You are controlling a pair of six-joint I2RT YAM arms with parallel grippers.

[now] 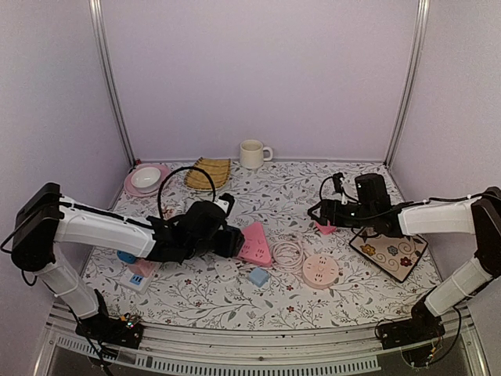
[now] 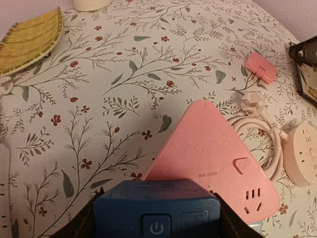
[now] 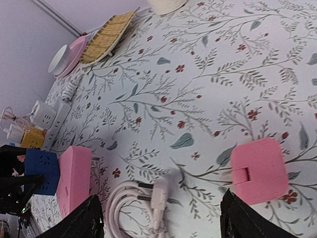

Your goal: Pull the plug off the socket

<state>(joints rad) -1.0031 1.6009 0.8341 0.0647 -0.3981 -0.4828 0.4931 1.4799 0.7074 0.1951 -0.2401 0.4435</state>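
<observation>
While left fingers [image 2: 80, 227] clamp the blue plug cube [image 2: 156, 212], the pink socket [image 2: 210, 153] lies unheld and may drag along. The right fingers [image 3: 85, 219] stand apart.

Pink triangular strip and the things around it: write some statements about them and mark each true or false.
1. The left tool has its fingers on either side of a blue block that sits against the pink triangular strip. True.
2. The right tool is shut on the small pink plug. False: it is open, and the plug lies on the table.
3. The cup lies tipped over. False: it stands upright at the back.
4. A white cord lies coiled between the strip and the round pink socket. True.
5. The yellow dish sits on the pink plate. False: it lies beside it; the plate holds a white bowl.
</observation>
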